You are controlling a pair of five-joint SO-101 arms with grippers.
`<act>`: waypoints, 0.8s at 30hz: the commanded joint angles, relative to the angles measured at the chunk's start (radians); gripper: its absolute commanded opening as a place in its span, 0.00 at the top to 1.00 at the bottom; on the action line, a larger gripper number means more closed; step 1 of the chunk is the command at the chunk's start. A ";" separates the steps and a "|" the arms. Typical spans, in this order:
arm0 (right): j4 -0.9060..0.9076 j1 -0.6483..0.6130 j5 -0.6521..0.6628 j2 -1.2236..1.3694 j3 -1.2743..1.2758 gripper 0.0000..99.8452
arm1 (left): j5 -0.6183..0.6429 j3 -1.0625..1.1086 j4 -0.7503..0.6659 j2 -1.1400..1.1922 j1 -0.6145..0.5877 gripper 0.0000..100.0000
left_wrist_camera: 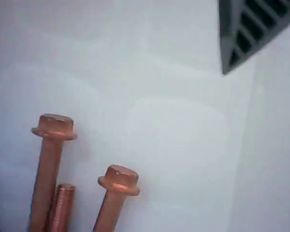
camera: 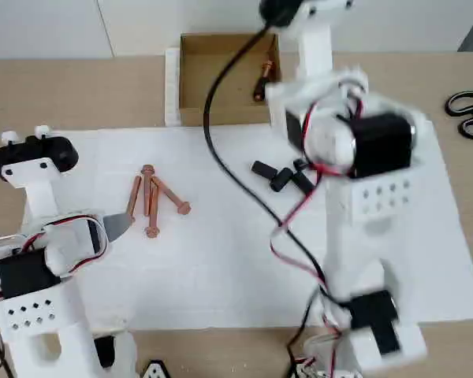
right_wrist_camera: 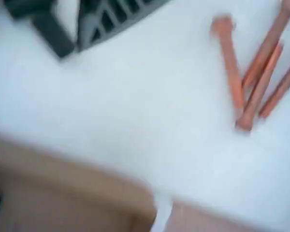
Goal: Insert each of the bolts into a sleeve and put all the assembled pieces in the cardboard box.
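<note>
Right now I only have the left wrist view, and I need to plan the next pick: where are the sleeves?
Observer: The black sleeves lie on the white sheet beside the right arm, apart from the bolts.
Operator: And the box?
Observer: The cardboard box sits at the table's far edge, just beyond the sheet.
Operator: Anything in it?
Observer: One copper bolt lies inside, near the wall on the right arm's side.

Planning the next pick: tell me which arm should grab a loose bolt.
Left, likely. The left gripper sits right beside the copper bolts on the white sheet, and its wrist view shows them close. The right arm hangs over the black sleeves.
</note>
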 commanded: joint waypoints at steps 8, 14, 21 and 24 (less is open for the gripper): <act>-0.036 0.127 0.008 -0.377 0.706 0.81 | 0.006 -0.005 -0.002 -0.011 -0.005 0.68; -0.275 0.300 0.008 -0.417 1.034 0.81 | 0.006 -0.005 -0.002 -0.011 -0.005 0.68; -0.463 0.352 0.157 -0.259 1.060 0.81 | 0.006 -0.005 -0.002 -0.008 -0.006 0.68; -0.479 0.309 0.193 -0.110 0.982 0.81 | 0.006 -0.004 -0.002 -0.006 -0.006 0.68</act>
